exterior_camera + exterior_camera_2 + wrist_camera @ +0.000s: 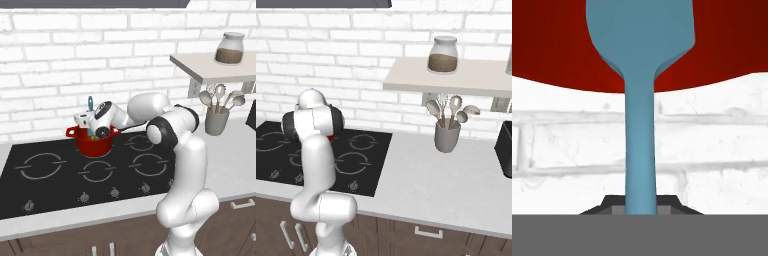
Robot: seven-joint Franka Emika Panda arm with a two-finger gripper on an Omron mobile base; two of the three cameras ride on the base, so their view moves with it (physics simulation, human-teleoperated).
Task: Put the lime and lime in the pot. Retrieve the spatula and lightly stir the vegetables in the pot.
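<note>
At centre left of the left base view, the gripper [91, 129] hangs over the pot [95, 143], a squat red pot on a rear burner of the black stovetop [45, 185]. Its fingers are closed almost completely around the blue handle of the spatula [639, 100]. In the hand view the handle rises from between the dark fingertips, and the flat light-blue blade lies against the pot's red wall at the top of the frame. In the left base view the handle end sticks up above the gripper. A speck of green shows at the pot's rim beside the gripper, probably 1 lime [94, 137]; whether both limes are inside cannot be told. Judging from this, the limes seem loaded and the spatula is fetched, so stirring is what remains. At the right of the right base view, a grey utensil holder [447, 136] holds pale spoons and a whisk, and a glass jar [443, 55] of brown contents stands on the shelf [406, 80].
</note>
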